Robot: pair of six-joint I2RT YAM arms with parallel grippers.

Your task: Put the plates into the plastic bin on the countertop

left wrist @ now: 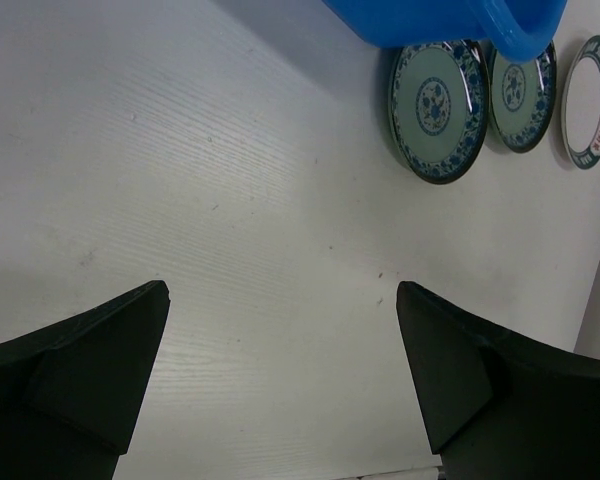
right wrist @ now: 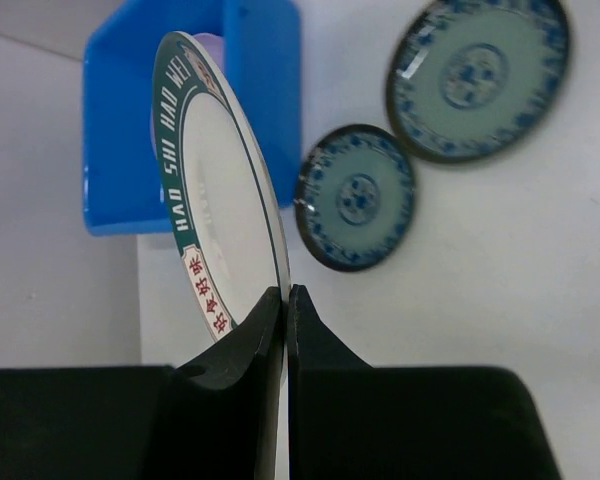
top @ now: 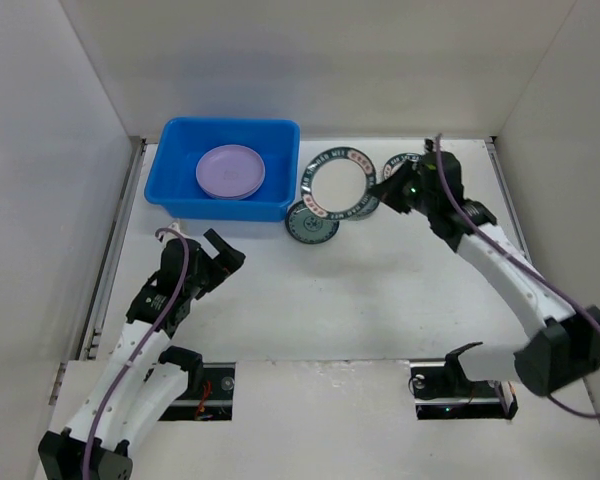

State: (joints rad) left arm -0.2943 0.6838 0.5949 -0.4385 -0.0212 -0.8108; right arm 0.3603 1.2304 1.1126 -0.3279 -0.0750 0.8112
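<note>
Right gripper (right wrist: 283,296) is clenched on the rim of a white-centred plate (right wrist: 225,215) with a dark green lettered border. The fingers pinch its near edge, and the plate rises from them steeply tilted, almost edge-on in the wrist view. The overhead view shows it lifted off the countertop (top: 330,290), reaching from the fingertips toward the plastic bin (top: 225,207). Its far edge is close by the bin's right wall and, as far as I can tell, not over it. Inside the bin a lavender plate (top: 230,170) shows on top; whether others lie beneath it, cannot tell. Beyond the right fingertips and off to their right, two teal plates (right wrist: 358,197) lie flat on the counter, side by side, just outside the bin's near corner. Behind the right gripper sits a second dark-rimmed plate (top: 400,159), half hidden. Left gripper (left wrist: 283,295) is released, jaws wide, with only bare countertop between them. The teal plates lie well ahead of its fingers, to the right. Tally, as judged: at least one plate binned, one gripped but not yet in, three left on the counter.
</note>
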